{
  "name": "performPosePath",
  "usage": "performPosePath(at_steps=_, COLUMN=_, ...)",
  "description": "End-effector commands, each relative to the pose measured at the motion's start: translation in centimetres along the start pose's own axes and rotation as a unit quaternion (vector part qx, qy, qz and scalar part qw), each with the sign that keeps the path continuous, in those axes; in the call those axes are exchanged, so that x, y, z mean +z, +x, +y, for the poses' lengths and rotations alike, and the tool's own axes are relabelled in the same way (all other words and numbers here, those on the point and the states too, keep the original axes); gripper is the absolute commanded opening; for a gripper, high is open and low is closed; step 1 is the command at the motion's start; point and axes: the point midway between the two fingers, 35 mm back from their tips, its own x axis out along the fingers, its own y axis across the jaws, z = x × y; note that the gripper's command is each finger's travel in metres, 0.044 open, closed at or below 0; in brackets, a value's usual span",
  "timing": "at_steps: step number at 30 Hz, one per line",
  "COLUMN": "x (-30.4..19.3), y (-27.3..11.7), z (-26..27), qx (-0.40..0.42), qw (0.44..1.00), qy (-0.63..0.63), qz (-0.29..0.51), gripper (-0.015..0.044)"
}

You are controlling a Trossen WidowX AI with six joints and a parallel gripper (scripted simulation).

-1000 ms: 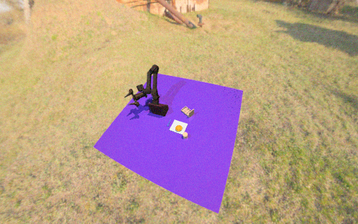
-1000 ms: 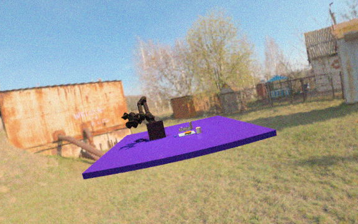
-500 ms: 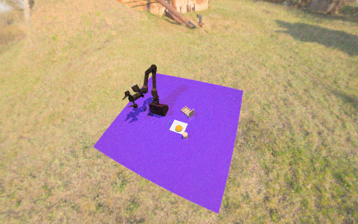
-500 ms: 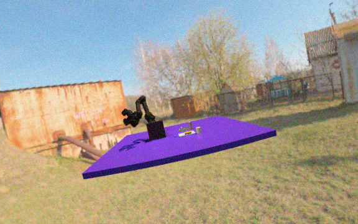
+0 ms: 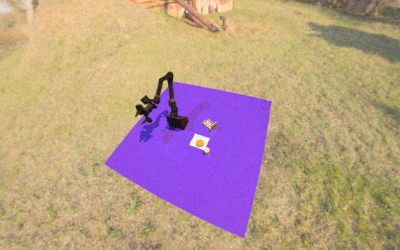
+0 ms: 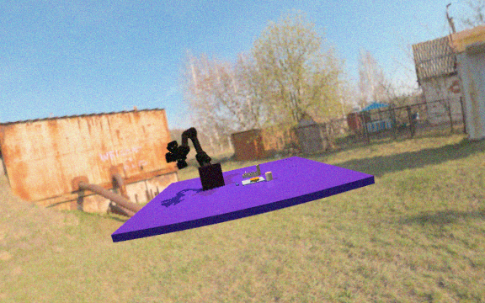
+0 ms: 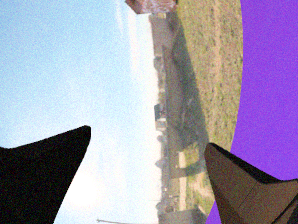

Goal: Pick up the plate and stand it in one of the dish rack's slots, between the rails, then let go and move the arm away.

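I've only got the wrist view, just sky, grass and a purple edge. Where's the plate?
Observer: The plate lies flat on a white mat, on the purple table in front of the arm's base.
Operator: And the gripper?
Observer: The gripper is open and empty, held up above the table, on the far side of the base from the plate.
Operator: Where's the rack?
Observer: The rack stands just beyond the mat, apart from it, nothing in its slots.
Operator: Anything near the plate?
Observer: A small cup stands at the mat's near corner.
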Motion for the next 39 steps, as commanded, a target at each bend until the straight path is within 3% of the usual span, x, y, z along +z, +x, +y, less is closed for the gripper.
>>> performPosePath(at_steps=1, x=-1.1, y=1.2, z=0.2, qx=-0.020, qw=0.999, qy=-0.042, qz=0.024, gripper=0.0400)
performPosePath(at_steps=20, x=-9.6, y=6.0, z=-0.2, qx=-0.106, qw=0.941, qy=-0.264, qz=0.183, gripper=0.0400)
performPosePath(at_steps=39, x=-19.7, y=7.8, z=-2.2, qx=-0.154, qw=0.789, qy=-0.480, qz=0.353, gripper=0.0400)
